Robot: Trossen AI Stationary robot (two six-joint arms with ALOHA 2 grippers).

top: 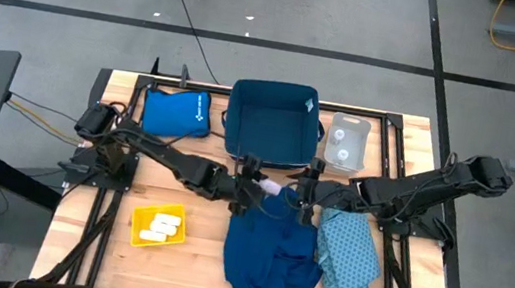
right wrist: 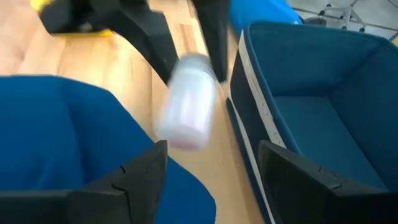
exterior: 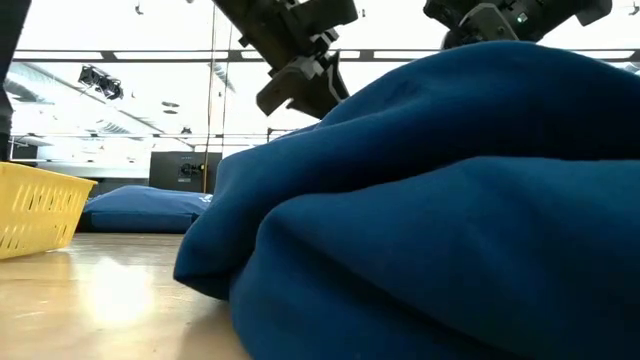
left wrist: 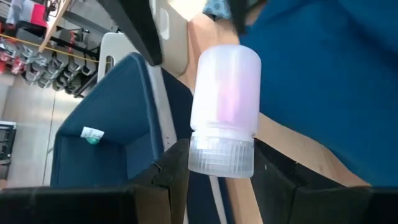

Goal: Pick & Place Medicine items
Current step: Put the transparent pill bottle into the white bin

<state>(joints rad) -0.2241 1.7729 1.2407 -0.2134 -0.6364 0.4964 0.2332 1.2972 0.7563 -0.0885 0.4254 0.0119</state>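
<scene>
A small whitish bottle (top: 271,184) with a ribbed cap is in my left gripper (top: 257,182) over the middle of the table, between the blue bin and the dark blue cloth. In the left wrist view the bottle (left wrist: 225,93) sticks out ahead of the gripper (left wrist: 221,180). My right gripper (top: 304,186) is open and faces the bottle's base (right wrist: 186,102) from the right; its fingers (right wrist: 143,168) stand apart from it. Cream-white packs (top: 163,226) lie in the yellow tray (top: 139,233). More round bottles (top: 343,146) sit in a clear container. My left gripper pinches the bottle by its ribbed cap (left wrist: 221,155) between its two fingers (left wrist: 173,168), coming at a downward slant from the table's left. The bottle is lifted clear of the table and lies about level, its base pointing at my right gripper.
An open dark blue bin (top: 273,121) stands just behind the grippers, with a flat blue pouch (top: 174,112) to its left. The crumpled dark blue cloth (top: 267,256) and a patterned teal cloth (top: 347,263) lie near the front edge; the blue cloth (exterior: 450,200) fills the low view.
</scene>
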